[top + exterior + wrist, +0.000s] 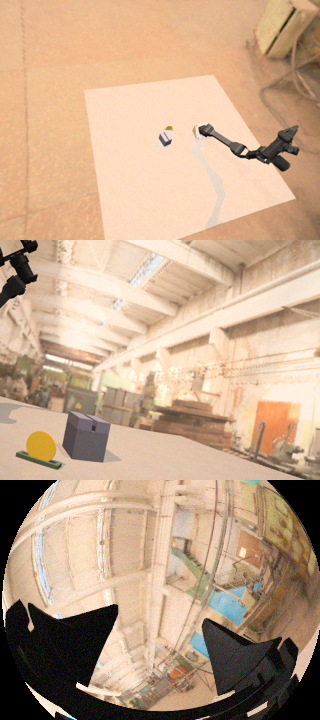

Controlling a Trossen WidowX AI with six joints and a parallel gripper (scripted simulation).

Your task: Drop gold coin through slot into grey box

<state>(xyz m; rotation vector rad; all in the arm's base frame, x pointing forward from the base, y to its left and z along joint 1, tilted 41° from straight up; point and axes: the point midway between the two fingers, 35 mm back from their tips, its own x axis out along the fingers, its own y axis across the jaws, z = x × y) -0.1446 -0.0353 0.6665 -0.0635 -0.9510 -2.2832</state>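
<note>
The gold coin (169, 127) (41, 445) stands upright on its edge in the dark-green holder (169, 129) (38, 461). The closed grey box (163, 140) (89, 445) stands close beside the holder. A narrow slot (93, 428) runs across its lid. My gripper (296, 127) (162, 616) is open and empty. It is raised high, far to the right of the coin and the box in the top view, and points away from them. The wrist view shows neither coin nor box.
The arm's white base plate (202, 136) sits right of the coin and box on the pale square surface (134, 175). In the exterior view part of the dark arm (21, 268) shows at the top left. The arm casts a shadow on the surface.
</note>
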